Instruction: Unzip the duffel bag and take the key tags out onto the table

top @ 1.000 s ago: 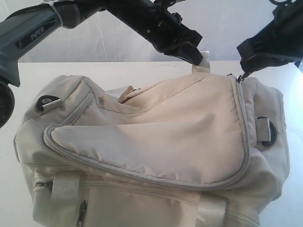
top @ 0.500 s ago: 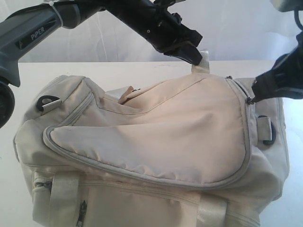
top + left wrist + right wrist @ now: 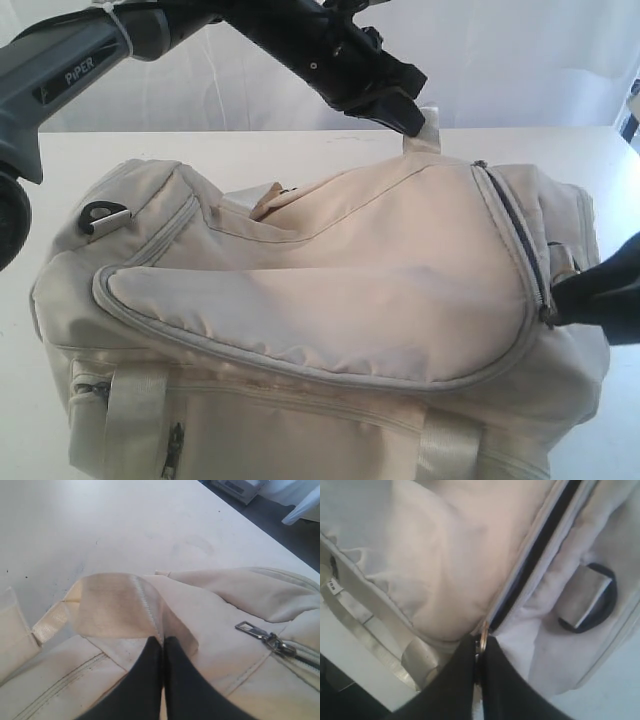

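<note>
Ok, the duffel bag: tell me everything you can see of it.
The duffel bag is large, cream, soft fabric with grey piping, lying on the white table. Shiny webbing straps run down its near side; black D-rings sit at both ends. The curved top zipper is open along the right end, showing a dark gap. The right gripper is shut on its zipper pull; the left gripper pinches a fabric tab at the far edge.

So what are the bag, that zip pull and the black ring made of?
Duffel bag: woven fabric, matte cream, judging by creases and sag. Zip pull: metal, from its silvery glint. Black D-ring: smooth and dark, plastic or coated metal; unclear which.
</note>
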You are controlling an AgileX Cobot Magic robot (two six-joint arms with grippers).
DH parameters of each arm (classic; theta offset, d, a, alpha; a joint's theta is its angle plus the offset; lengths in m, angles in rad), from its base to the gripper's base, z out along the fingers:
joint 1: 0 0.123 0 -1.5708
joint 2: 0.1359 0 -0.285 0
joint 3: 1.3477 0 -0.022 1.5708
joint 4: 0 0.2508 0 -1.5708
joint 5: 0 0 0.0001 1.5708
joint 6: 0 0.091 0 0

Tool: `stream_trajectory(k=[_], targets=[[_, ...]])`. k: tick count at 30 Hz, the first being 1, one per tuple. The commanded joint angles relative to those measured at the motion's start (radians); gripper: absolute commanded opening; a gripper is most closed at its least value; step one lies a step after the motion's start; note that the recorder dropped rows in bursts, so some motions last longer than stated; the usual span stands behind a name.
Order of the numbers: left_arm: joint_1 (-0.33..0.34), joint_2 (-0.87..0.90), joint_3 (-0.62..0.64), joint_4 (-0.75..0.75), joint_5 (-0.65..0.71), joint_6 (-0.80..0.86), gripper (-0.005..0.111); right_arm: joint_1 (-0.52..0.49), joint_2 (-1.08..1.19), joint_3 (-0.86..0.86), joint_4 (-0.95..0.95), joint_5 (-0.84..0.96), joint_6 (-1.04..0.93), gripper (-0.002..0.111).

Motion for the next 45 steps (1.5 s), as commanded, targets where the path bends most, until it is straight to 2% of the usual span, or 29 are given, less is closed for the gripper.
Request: stream_trajectory(k=[1,17,25,26,27,29,30,31,32,34,37,41,45], targets=[[0.001,-0.023,-0.01,-0.007,-0.018,-0.009,0.0,0.003,-0.035,0.049,0.056,0.054,0.0,0.0],[0.001,-0.023,-0.01,-0.007,-0.021,-0.009,0.0,0.003,-0.046,0.214,0.22,0.049,-0.09,0.0],[0.001,-0.023,-0.01,0.001,-0.023,-0.005,0.0,0.003,-0.046,0.307,0.29,-0.042,-0.098,0.0],[0.001,-0.023,-0.01,0.003,-0.025,-0.005,0.0,0.003,-0.046,0.305,0.29,-0.042,-0.098,0.002],[0.001,-0.023,-0.01,0.022,-0.027,-0.005,0.001,0.003,-0.046,0.298,0.29,-0.042,-0.104,0.011],[0.001,-0.023,-0.01,0.041,-0.036,-0.005,0.012,0.003,-0.046,0.278,0.285,-0.036,-0.107,0.032],[0.001,-0.023,-0.01,0.046,-0.038,-0.005,0.023,0.003,-0.046,0.259,0.285,-0.028,-0.107,0.045],[0.001,-0.026,-0.01,0.046,-0.038,-0.005,0.033,0.003,-0.046,0.24,0.28,-0.023,-0.107,0.053],[0.001,-0.03,-0.01,0.057,-0.027,-0.005,0.046,0.003,-0.046,0.207,0.262,-0.014,-0.104,0.06],[0.001,-0.062,-0.01,0.139,0.006,-0.005,0.059,0.003,-0.046,0.124,0.186,-0.004,-0.088,0.06],[0.001,-0.127,-0.01,0.281,0.129,-0.005,0.059,0.003,-0.048,0.036,0.087,-0.004,-0.032,0.06],[0.001,-0.17,-0.003,0.294,0.242,0.032,0.055,0.003,-0.048,0.019,0.07,-0.02,-0.008,0.06],[0.01,-0.235,0.056,0.283,0.242,0.054,0.034,0.003,-0.048,0.015,0.065,-0.014,-0.008,0.06]])
